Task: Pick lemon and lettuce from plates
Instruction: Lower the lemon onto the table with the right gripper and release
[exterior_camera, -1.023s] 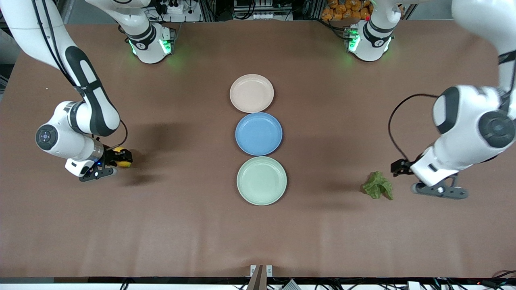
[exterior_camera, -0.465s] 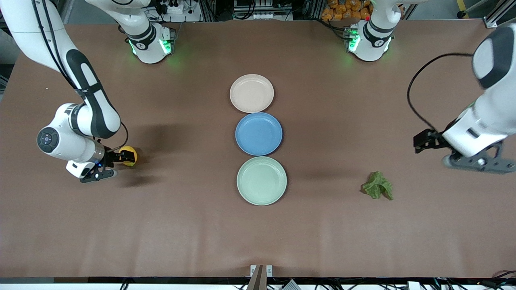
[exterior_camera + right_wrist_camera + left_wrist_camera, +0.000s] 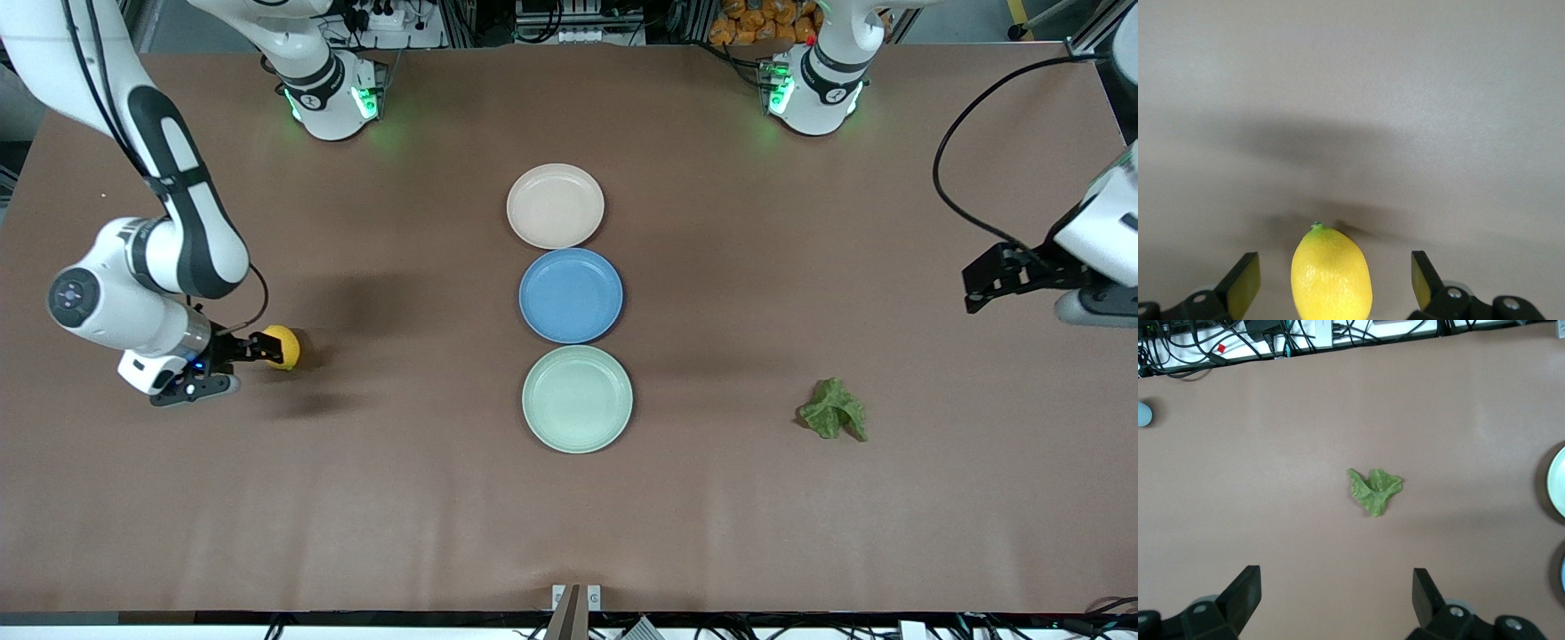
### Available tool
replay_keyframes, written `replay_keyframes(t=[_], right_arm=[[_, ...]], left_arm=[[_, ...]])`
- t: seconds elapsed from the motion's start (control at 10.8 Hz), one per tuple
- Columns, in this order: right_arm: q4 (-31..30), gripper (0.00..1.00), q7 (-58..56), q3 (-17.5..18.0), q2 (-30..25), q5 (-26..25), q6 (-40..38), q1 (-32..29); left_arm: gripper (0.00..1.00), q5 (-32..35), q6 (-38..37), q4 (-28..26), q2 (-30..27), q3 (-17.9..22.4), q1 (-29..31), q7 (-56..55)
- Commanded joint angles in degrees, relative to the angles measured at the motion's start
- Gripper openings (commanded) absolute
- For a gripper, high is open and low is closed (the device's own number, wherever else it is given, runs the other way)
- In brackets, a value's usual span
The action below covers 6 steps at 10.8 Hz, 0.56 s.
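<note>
Both items already lie on the bare worktop [image 3: 427,498] and the beige-pink plate [image 3: 555,205] and mint plate [image 3: 577,399] are empty, so your job now looks like a clean retreat — lift the right claw [image 3: 1331,283], spread wide with nothing gripped, straight up so neither finger nudges the lemon [image 3: 281,346] between them and sets it rolling. The lemon, smooth, oval and bright yellow, sits toward the right arm's end, while the lettuce [image 3: 834,410], a crumpled green leaf, rests toward the left arm's end; the left claw [image 3: 1335,597] hangs above it — also wide and empty.
</note>
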Motion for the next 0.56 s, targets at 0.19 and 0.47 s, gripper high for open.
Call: replay_keyframes(t=[0.19,0.47], right_arm=[[-11.33,1.00,0.94,0.49,-17.35,-3.20,-3.78,-0.15],[-16.99,1.00,1.29,0.84,-25.03,-3.89,-5.96,-0.32]], left_arm=[[1.00,-5.94,-0.47,-3.67,-4.77,-0.02,3.00,-0.14],[1.00,-5.42,-0.56,-7.62,-8.03,-0.19,2.83,0.03]])
